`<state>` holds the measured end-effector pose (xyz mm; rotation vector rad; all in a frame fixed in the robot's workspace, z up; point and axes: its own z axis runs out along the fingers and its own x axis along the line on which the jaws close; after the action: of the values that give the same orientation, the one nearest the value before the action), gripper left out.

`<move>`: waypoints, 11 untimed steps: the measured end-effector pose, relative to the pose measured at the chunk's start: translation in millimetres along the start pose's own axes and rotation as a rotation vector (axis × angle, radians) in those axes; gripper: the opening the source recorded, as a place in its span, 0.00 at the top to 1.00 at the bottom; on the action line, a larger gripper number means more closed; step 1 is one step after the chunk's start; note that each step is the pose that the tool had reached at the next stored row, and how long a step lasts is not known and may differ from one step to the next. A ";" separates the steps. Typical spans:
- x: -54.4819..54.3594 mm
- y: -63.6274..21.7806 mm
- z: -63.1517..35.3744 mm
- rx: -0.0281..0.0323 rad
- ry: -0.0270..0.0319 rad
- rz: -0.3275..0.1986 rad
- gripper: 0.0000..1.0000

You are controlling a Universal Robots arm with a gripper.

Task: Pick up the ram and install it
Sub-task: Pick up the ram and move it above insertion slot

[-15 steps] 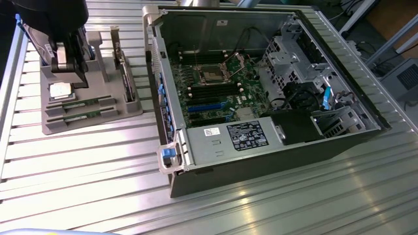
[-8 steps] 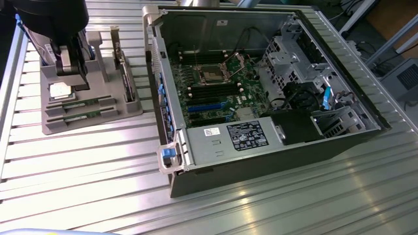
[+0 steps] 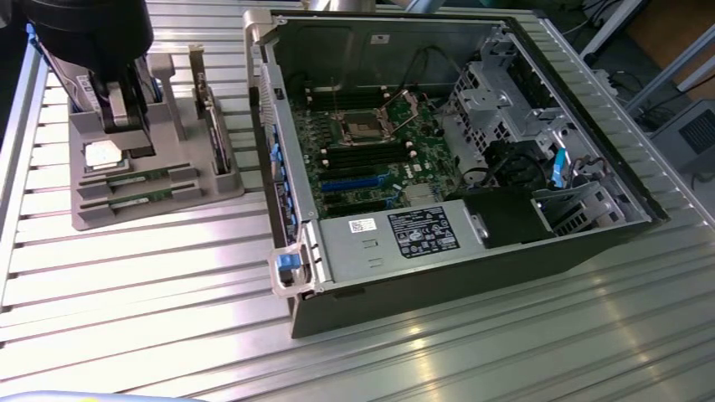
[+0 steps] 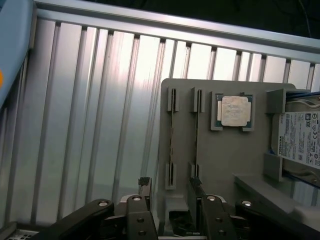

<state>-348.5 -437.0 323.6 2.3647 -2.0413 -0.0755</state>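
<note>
Standing open and empty, the jaws of the gripper (image 4: 170,184) straddle the line of the ram (image 4: 172,140); contact cannot be confirmed. The ram sits on edge in a slot of the grey tray (image 4: 220,165), evidently so the fingers can close on its 2 flat faces. A 2nd stick (image 4: 196,140) stands just beside it, between it and the processor (image 4: 235,111). The hard drive (image 4: 299,137) sits beyond. In the exterior view the tray rests on the ribbed table (image 3: 167,276) beside the open computer case (image 3: 470,285), its motherboard (image 3: 369,159) exposed for fitting.
</note>
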 end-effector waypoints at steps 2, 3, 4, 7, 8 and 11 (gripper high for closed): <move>0.0 0.0 1.0 0.0000 0.0000 0.000 0.58; 0.0 -0.1 1.8 0.0000 0.0000 0.000 0.58; 0.1 -0.1 2.9 -0.0001 0.0001 -0.001 0.58; 0.1 -0.2 5.3 0.0000 0.0000 -0.001 0.58; 0.2 -0.3 7.0 0.0000 0.0001 -0.001 0.58; 0.3 -0.5 11.6 -0.0001 0.0003 -0.007 0.58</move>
<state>-348.5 -437.0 312.0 2.3723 -2.0323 -0.0754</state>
